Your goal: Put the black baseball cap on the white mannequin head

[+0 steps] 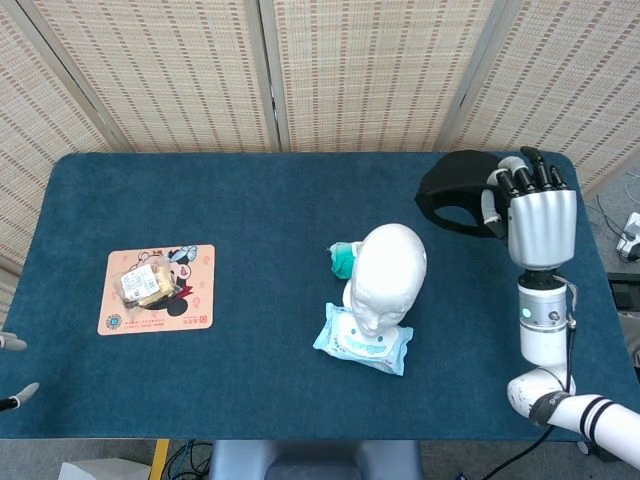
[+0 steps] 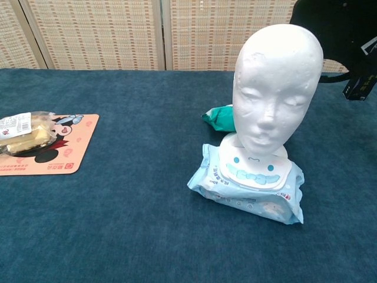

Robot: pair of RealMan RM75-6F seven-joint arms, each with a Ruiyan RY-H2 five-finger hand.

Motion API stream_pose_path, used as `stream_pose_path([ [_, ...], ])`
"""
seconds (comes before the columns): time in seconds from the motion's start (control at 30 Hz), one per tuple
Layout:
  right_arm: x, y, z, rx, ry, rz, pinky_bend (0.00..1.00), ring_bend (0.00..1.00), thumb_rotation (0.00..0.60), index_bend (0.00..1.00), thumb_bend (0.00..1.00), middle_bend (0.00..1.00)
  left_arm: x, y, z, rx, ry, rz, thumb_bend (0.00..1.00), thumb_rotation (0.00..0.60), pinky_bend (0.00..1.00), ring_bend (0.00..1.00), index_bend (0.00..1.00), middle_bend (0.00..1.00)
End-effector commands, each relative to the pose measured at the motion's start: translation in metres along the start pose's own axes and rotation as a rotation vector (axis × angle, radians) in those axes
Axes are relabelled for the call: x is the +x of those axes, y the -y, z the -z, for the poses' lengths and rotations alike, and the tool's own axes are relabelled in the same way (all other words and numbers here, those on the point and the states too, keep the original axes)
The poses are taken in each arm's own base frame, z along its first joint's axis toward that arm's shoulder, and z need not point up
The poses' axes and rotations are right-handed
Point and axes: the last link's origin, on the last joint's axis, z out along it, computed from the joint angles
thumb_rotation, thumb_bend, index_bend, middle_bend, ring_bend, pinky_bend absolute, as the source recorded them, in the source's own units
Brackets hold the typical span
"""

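The right hand [image 1: 540,215] grips the black cap [image 1: 455,193] up off the table, beside and to the right of the mannequin head [image 1: 389,275], which stands bare behind a wipes pack [image 1: 362,348].

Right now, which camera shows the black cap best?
The head view: the black baseball cap shows almost whole, held up by the right hand beside the white mannequin head. The chest view catches only part of it, cropped at the top right corner.
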Motion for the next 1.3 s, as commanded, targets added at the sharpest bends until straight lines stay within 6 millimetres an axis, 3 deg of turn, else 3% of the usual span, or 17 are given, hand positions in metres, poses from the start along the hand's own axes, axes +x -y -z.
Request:
stream_pose_path([
  [0.03,-0.006,0.013,-0.005,0.027,0.011,0.001,0.45,0.25,0.6,0.6,0.59,0.43,0.001,0.0,0.0,0.001,-0.003,0.001,0.09,0.6,0.41,0.2,0.4,0.32],
  [0.37,-0.018,0.054,-0.015,0.108,0.028,-0.017,0.45,0.25,0.6,0.6,0.59,0.43,0.004,0.002,0.001,0.007,-0.012,0.008,0.09,0.6,0.41,0.2,0.4,0.32],
  [0.8,-0.006,0.1,0.003,0.246,0.003,-0.013,0.45,0.25,0.6,0.6,0.59,0.43,0.005,0.003,0.002,0.009,-0.015,0.01,0.09,0.6,0.41,0.2,0.4,0.32],
  [1.0,0.013,0.108,0.018,0.29,-0.04,-0.022,0.45,0.25,0.6,0.6,0.59,0.43,0.006,0.003,0.002,0.008,-0.016,0.011,0.09,0.6,0.41,0.2,0.4,0.32],
  [1.3,0.035,0.103,0.038,0.342,-0.074,-0.011,0.45,0.25,0.6,0.6,0.59,0.43,0.004,0.002,0.003,0.005,-0.012,0.005,0.09,0.6,0.41,0.2,0.4,0.32],
])
